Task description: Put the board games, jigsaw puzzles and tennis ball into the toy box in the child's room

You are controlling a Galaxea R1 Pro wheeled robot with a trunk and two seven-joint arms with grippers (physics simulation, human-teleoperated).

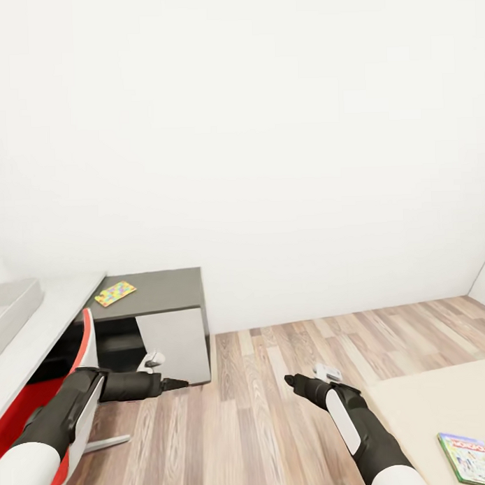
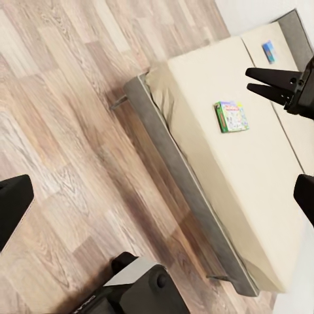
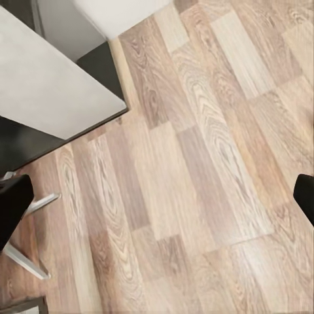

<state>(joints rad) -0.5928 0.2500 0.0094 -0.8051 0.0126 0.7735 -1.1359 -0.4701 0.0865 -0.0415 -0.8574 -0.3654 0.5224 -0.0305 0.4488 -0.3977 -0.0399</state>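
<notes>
A colourful jigsaw puzzle (image 1: 115,293) lies flat on a dark grey cabinet top (image 1: 167,287). To its left, a pale grey open box (image 1: 14,306) stands on the white table (image 1: 49,326). One board game (image 1: 472,458) (image 2: 231,116) rests on the beige bed (image 1: 430,404) (image 2: 261,183). A small blue flat thing (image 2: 268,51) lies farther along the bed. My left gripper (image 1: 179,384) (image 2: 157,199) and right gripper (image 1: 293,380) (image 3: 157,199) hover over the wooden floor, both open and empty. The tennis ball is out of view.
A red and white chair (image 1: 45,403) stands at the table, under my left arm, with its metal leg (image 3: 26,261) on the floor. The grey bed frame (image 2: 176,176) borders the open wooden floor (image 1: 277,423). A white wall is straight ahead.
</notes>
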